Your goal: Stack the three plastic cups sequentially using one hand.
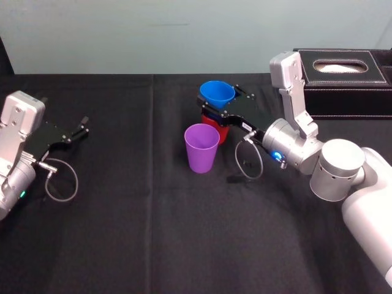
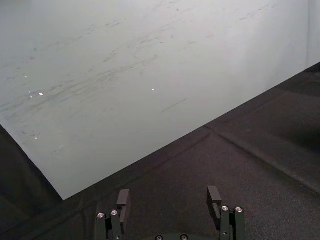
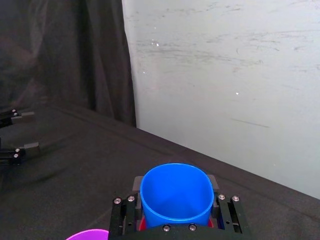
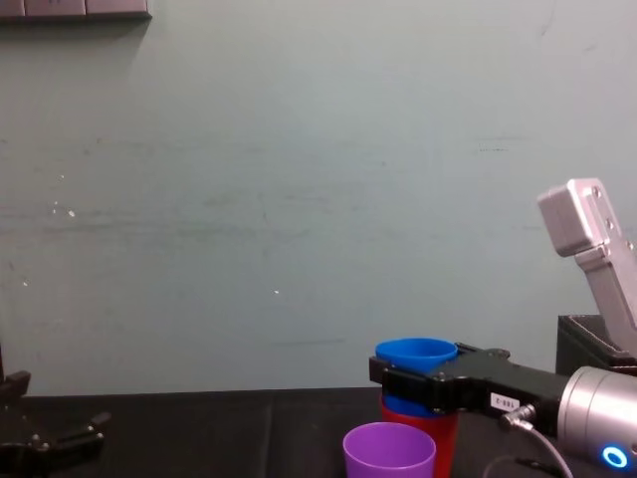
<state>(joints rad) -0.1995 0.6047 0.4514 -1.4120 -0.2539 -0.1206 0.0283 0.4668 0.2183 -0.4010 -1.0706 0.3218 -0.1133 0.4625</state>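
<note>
My right gripper (image 1: 223,105) is shut on the blue cup (image 1: 217,93), one finger on each side just below its rim. That cup sits inside the red cup (image 1: 218,131), which stands on the black table and shows beneath the fingers. The chest view has blue cup (image 4: 416,353) over red cup (image 4: 418,426), with the right gripper (image 4: 418,384) around them. The blue cup (image 3: 175,195) sits between the jaws in the right wrist view. A purple cup (image 1: 202,147) stands upright alone, just in front and to the left. My left gripper (image 1: 82,127) is parked open at the far left.
A black stitched tissue box (image 1: 343,79) stands at the back right, close behind my right arm. The black cloth (image 1: 135,233) is bare between the purple cup and the left arm. A pale wall runs behind the table.
</note>
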